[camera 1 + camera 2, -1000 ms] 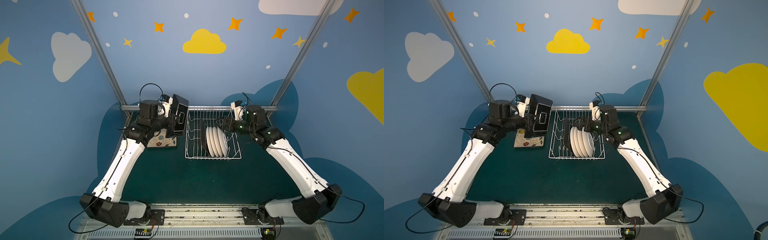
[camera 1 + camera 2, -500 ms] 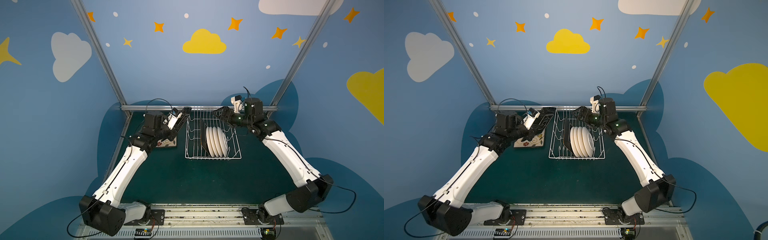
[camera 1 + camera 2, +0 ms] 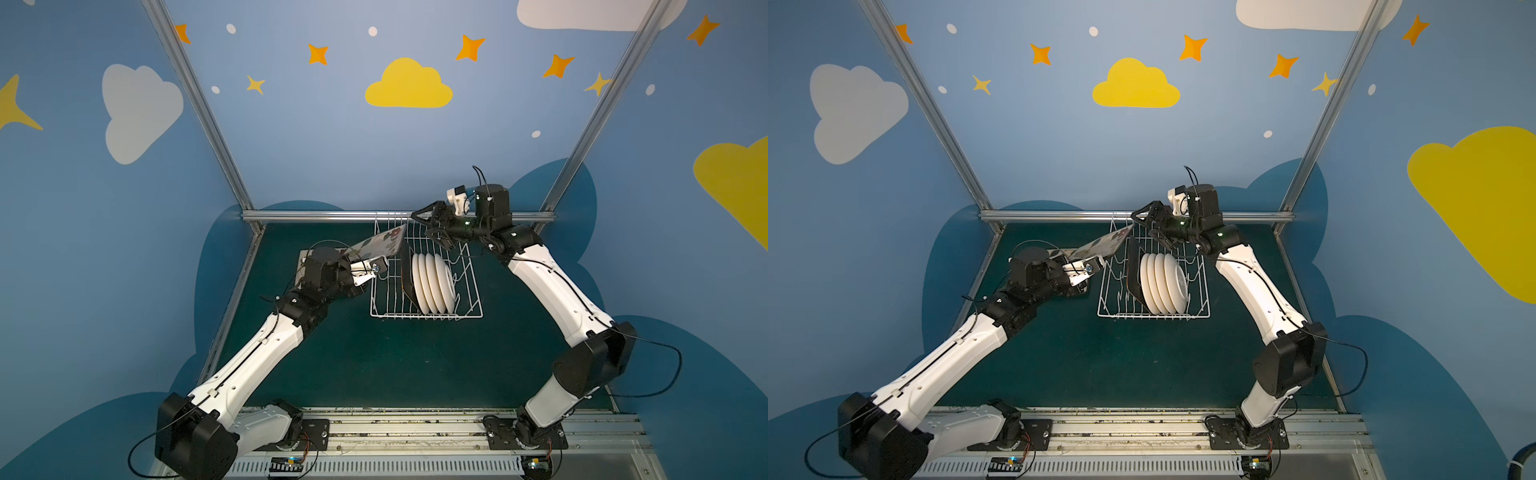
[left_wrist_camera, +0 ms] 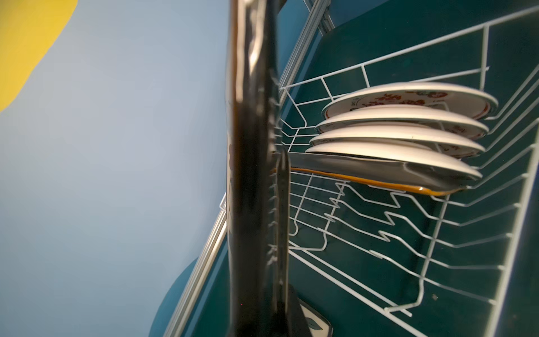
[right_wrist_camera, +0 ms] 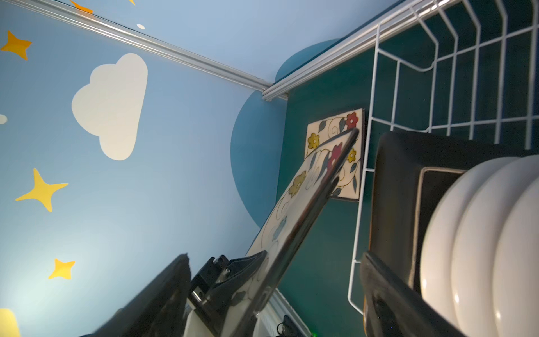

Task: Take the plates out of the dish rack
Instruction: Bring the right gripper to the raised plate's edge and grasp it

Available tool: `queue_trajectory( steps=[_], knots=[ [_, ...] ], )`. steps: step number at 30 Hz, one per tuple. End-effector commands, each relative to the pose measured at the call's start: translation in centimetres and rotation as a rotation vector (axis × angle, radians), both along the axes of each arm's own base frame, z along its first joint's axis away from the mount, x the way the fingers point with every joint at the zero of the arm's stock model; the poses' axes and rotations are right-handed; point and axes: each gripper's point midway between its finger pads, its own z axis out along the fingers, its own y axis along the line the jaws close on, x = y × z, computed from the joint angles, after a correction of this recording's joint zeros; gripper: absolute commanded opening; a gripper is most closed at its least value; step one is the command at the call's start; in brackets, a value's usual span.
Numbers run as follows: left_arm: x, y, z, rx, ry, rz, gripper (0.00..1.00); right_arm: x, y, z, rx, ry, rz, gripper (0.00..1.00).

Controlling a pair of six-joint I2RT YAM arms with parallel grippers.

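Left gripper (image 3: 380, 262) is clamped tight on one edge of a square, black-backed plate with a cream floral face (image 3: 382, 243), holding it tilted in the air just beside the left rim of the white wire dish rack (image 3: 428, 317). Below it, a matching floral square plate (image 5: 329, 131) lies flat on the dark green table mat (image 3: 374, 365). Right gripper (image 3: 422, 226) hangs over the rack's far end, jaws wide apart and holding nothing. Standing in the rack are one more black-backed square plate (image 3: 407, 274) and, right against it, a row of four round white plates (image 3: 434, 282). Now the danger: that's an edge pinch on a glossy plate at a steep tilt, so it could slide or swing in the grip. Its raised corner is near both the rack wire and the right gripper, so a careless sweep could snag it. Set down too fast, it clacks onto the plate below. As for writing, the left wrist view shows just a red floral pattern on a round plate, nothing I can read; no brand is visible.
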Motion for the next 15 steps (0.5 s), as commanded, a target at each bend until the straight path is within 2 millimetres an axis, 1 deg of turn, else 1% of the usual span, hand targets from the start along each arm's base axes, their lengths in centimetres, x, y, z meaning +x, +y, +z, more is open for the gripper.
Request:
queue_trajectory(
  steps=[1, 10, 12, 15],
  knots=[
    [-0.4, 0.2, 12.9, -0.088, -0.495, 0.008, 0.03, -0.8, 1.7, -0.3, 0.046, 0.080, 0.061, 0.89],
    [-0.2, -0.3, 12.6, -0.043, -0.556, 0.017, 0.03, -1.6, 4.0, -3.1, 0.025, 0.167, 0.080, 0.85],
    [-0.2, -0.6, 12.2, -0.020, -0.561, 0.006, 0.03, -1.7, 4.5, -3.4, 0.032, 0.174, 0.085, 0.82],
    [-0.3, -1.0, 12.0, -0.010, -0.573, -0.003, 0.03, -1.9, 5.0, -3.8, 0.027, 0.187, 0.092, 0.74]
  ],
)
